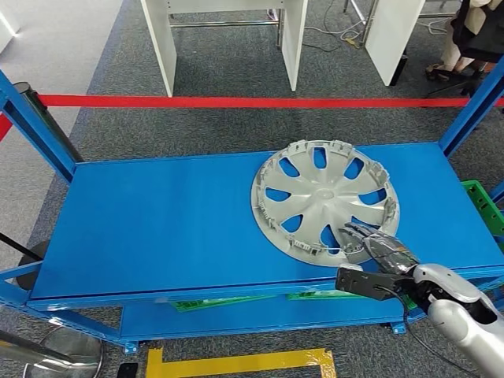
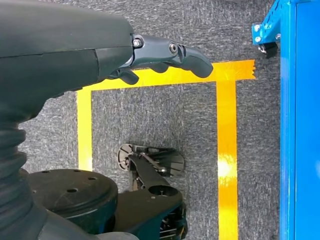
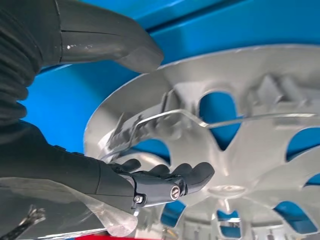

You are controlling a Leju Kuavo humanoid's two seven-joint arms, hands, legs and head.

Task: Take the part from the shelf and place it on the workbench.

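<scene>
You're at the grasp: your right hand [image 1: 364,241] has thumb and fingers apart around the near rim of the wheel cover [image 1: 324,201], lying right of centre on the blue shelf [image 1: 149,220]. Next, close firmly, then lift.

a: what's under the left hand [image 2: 158,57]?

b: grey carpet [image 2: 158,120], with yellow tape [image 2: 226,165] laid on it in an outline; one strip runs beneath the fingers [image 2: 188,56], another crosses it at a corner.

a: how do the fingers lie?

b: stretched out together over the tape, slightly curved, nothing in them.

a: and the blue thing?

b: the blue shelf frame [image 2: 298,125] runs along one edge of the picture, with a bolted corner bracket [image 2: 266,32] just beside the tape's end.
</scene>
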